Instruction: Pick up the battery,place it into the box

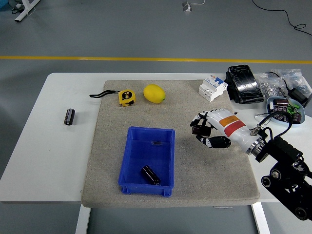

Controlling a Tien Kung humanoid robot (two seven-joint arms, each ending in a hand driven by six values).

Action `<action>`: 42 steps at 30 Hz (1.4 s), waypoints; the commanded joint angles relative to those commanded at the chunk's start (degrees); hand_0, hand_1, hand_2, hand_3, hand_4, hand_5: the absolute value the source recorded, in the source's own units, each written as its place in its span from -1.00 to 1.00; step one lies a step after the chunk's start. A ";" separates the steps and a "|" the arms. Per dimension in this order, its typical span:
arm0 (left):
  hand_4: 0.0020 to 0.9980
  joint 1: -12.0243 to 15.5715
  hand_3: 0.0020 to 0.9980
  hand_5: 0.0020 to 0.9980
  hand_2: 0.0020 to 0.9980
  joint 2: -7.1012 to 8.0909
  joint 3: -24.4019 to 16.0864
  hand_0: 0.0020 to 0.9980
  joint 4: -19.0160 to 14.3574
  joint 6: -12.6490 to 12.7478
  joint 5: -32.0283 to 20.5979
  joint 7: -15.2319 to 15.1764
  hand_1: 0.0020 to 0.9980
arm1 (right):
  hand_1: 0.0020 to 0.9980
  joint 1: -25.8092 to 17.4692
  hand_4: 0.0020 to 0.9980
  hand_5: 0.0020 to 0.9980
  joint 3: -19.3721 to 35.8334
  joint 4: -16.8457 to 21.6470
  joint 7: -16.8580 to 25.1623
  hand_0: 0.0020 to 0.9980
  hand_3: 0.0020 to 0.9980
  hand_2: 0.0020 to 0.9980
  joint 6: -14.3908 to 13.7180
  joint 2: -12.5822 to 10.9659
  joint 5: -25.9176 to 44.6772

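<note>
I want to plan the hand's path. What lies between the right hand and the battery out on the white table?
In the head view, the blue box lies between the right hand and the battery.

No print can be read with any certainty. The yellow tape measure, at about eleven o'clock on the counter, carries a dark round label, and the white breaker block at one o'clock bears small markings, all too small to read.
</note>
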 joint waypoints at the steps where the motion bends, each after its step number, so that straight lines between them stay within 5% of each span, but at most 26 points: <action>1: 0.37 0.04 0.46 0.66 0.38 0.02 -0.02 0.43 0.00 0.01 0.05 0.03 0.28 | -0.15 0.13 0.30 -0.95 -0.30 1.34 -0.25 -0.33 -0.01 -0.02 0.10 0.08 -0.20; 8: 0.37 0.22 0.46 0.66 0.38 0.18 -0.16 0.43 0.00 0.09 0.29 0.13 0.28 | -0.14 1.87 0.32 -0.95 -4.89 9.20 -1.45 -0.31 0.00 -0.01 1.29 0.57 -0.02; 16: 0.37 0.16 0.46 0.66 0.37 0.43 -0.29 0.43 -0.03 0.23 0.75 0.41 0.28 | -0.11 4.40 0.35 -0.93 -10.45 12.73 -1.66 -0.28 0.02 0.01 2.21 1.20 1.33; 17: 0.37 0.16 0.46 0.66 0.37 0.46 -0.38 0.43 -0.03 0.24 0.88 0.46 0.28 | -0.11 4.74 0.35 -0.93 -11.17 12.84 -1.68 -0.28 0.02 0.01 2.34 1.32 1.33; 18: 0.37 0.15 0.46 0.66 0.37 0.48 -0.50 0.43 -0.02 0.24 1.10 0.54 0.28 | 0.02 5.09 0.48 -0.79 -11.89 12.86 -1.74 -0.23 0.12 0.24 2.54 1.47 1.27; 23: 0.37 0.06 0.46 0.66 0.37 0.62 -0.56 0.43 -0.02 0.34 1.43 0.68 0.28 | 0.02 6.52 0.48 -0.79 -14.53 11.68 -2.58 -0.23 0.12 0.24 3.07 2.36 -0.40; 24: 0.37 0.00 0.46 0.65 0.36 0.63 -0.50 0.43 -0.02 0.39 1.33 0.64 0.26 | 0.42 6.71 0.83 -0.66 -14.81 11.31 -2.76 0.23 0.61 0.68 3.33 2.45 -0.52; 29: 0.37 -0.27 0.46 0.65 0.36 0.67 -0.01 0.43 0.00 0.49 0.66 0.28 0.26 | 0.42 7.15 0.83 -0.66 -15.32 10.02 -2.85 0.23 0.61 0.68 3.85 2.57 -0.53; 30: 0.37 -0.31 0.46 0.65 0.36 0.65 0.02 0.44 0.01 0.52 0.61 0.26 0.26 | 0.54 7.16 0.83 -0.66 -15.25 9.93 -2.93 0.40 0.79 0.83 4.10 2.57 -0.53; 42: 0.37 -0.85 0.46 0.65 0.35 0.49 0.52 0.44 0.03 0.55 0.13 0.07 0.26 | 0.52 5.03 0.85 -0.62 -10.48 7.97 -3.15 0.41 0.80 0.80 4.83 1.88 -0.61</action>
